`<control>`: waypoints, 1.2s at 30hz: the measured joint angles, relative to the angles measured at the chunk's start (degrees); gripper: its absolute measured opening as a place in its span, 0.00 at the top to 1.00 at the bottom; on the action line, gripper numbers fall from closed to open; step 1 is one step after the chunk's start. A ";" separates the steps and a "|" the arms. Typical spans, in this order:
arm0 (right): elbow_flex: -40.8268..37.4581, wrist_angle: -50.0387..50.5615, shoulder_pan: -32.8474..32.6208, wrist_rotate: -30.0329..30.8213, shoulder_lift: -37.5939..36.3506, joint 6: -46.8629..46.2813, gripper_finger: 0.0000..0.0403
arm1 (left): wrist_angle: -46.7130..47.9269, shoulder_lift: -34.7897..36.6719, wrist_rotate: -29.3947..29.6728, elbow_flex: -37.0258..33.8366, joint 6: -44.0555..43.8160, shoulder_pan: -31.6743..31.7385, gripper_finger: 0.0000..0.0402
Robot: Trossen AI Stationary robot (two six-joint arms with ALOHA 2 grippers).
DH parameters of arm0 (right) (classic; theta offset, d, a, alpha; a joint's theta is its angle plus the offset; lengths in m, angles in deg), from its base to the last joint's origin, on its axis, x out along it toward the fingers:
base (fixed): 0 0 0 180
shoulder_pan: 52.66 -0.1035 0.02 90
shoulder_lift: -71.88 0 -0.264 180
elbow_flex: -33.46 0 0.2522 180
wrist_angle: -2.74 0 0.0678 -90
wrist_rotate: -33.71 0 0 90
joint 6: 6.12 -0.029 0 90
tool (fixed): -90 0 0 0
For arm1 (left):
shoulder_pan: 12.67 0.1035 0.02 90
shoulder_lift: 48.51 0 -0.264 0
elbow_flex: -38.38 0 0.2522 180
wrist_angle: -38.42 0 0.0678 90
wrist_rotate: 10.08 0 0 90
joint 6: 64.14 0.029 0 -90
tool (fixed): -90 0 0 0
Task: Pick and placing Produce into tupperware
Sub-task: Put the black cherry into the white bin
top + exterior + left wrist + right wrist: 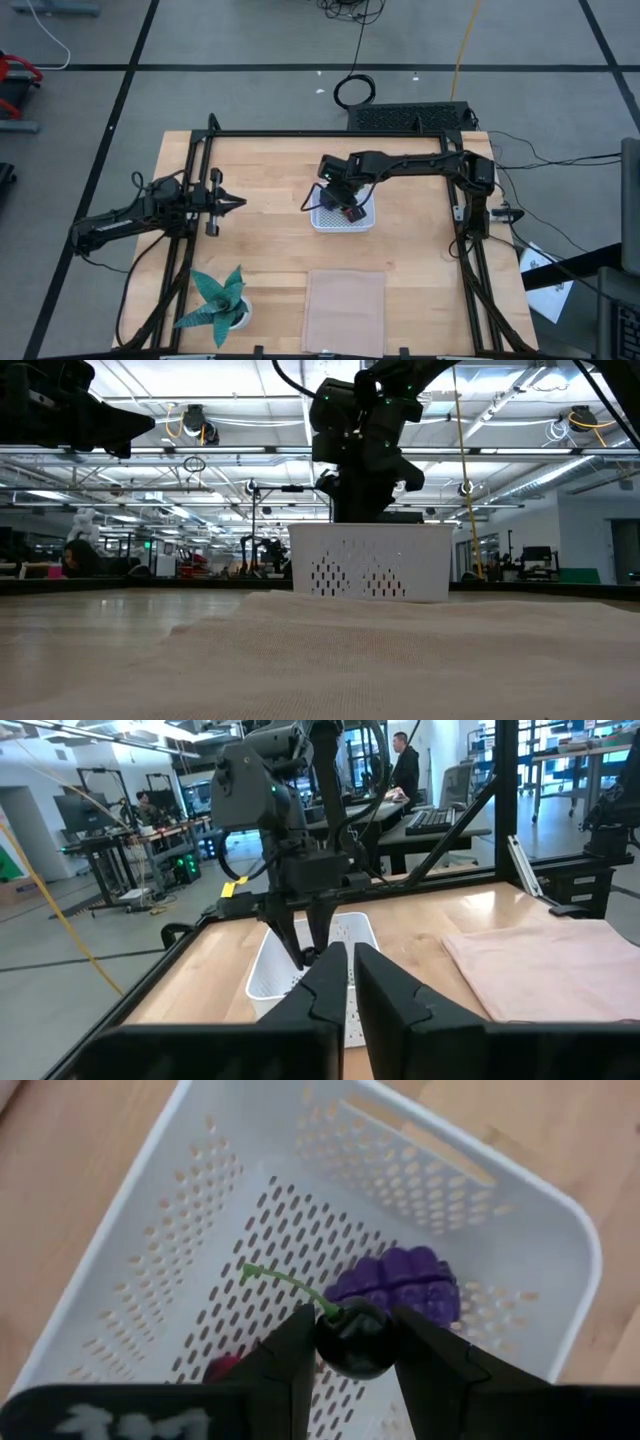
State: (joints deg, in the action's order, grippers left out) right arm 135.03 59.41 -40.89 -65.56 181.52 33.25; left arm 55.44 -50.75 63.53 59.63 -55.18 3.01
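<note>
From above, the right end effector (345, 208) is seen poised over the white tupperware (322, 223) near the middle of the desk (270, 170); the left end effector (232, 203) is parked well to the side of the tupperware, its fingers closed on nothing; what is carried cannot be made out here. In the low view, the right end effector (362, 495) is shown just above the tupperware's rim (365, 528); the contents are hidden by the wall. In the right wrist view, a dark cherry (352, 1341) with a green stem is gripped between the fingers, above the purple lump (400, 1280) and a red piece (225, 1368) already lying inside. The placing step is judged in hand; next, release is called for.
</note>
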 joint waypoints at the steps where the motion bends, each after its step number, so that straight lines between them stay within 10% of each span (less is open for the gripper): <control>1: -0.03 0.01 0.00 0.00 0.01 -0.20 0.73 | 0.02 0.00 0.01 0.00 0.01 0.00 0.94; 36: -6.83 -4.99 1.30 -2.73 0.00 -2.87 0.74 | 0.00 0.00 0.01 0.00 -0.05 0.00 1.00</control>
State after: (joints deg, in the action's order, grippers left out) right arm 128.20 54.41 -39.59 -68.30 181.52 30.38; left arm 55.44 -50.75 63.54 59.63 -55.23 3.01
